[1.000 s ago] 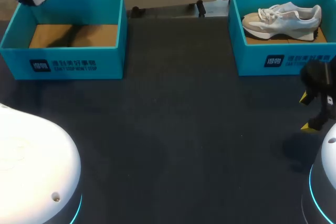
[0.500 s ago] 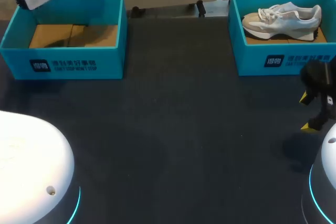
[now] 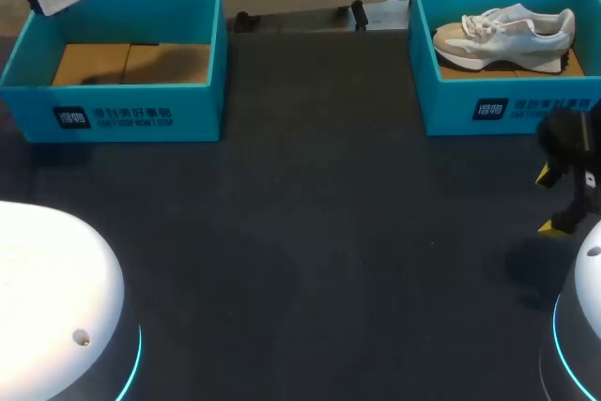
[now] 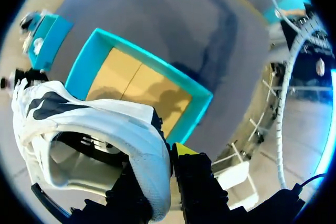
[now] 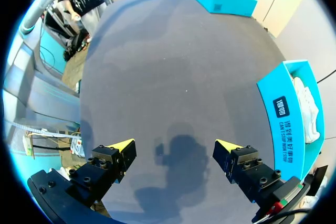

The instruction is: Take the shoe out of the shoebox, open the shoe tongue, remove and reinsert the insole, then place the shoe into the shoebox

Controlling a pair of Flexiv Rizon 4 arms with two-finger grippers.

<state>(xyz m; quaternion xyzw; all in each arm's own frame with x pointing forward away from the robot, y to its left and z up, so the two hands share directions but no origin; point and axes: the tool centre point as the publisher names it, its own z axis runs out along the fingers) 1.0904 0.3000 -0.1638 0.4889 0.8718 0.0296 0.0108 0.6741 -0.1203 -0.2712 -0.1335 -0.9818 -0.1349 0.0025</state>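
Left hand (image 4: pixel 167 167) pinches white sneaker (image 4: pixel 105 121) by its collar rim, high above open shoebox (image 4: pixel 191 111). Thin edge grip could slip and drop it. Right hand (image 5: pixel 175 149) is spread over table (image 5: pixel 157 66).

My left gripper (image 4: pixel 167 157), black with a yellow tip, is holding a white mesh sneaker (image 4: pixel 105 124) that is showing black markings. The shoebox (image 4: pixel 152 61) beneath is showing teal walls and a tan cardboard floor. The other teal shoebox (image 3: pixel 451 105), with white print on a dark square, is holding a white-and-beige sneaker (image 3: pixel 502 33). The table (image 3: pixel 310 232) is looking dark grey. My right gripper (image 5: pixel 173 153) is showing yellow tips on black fingers.
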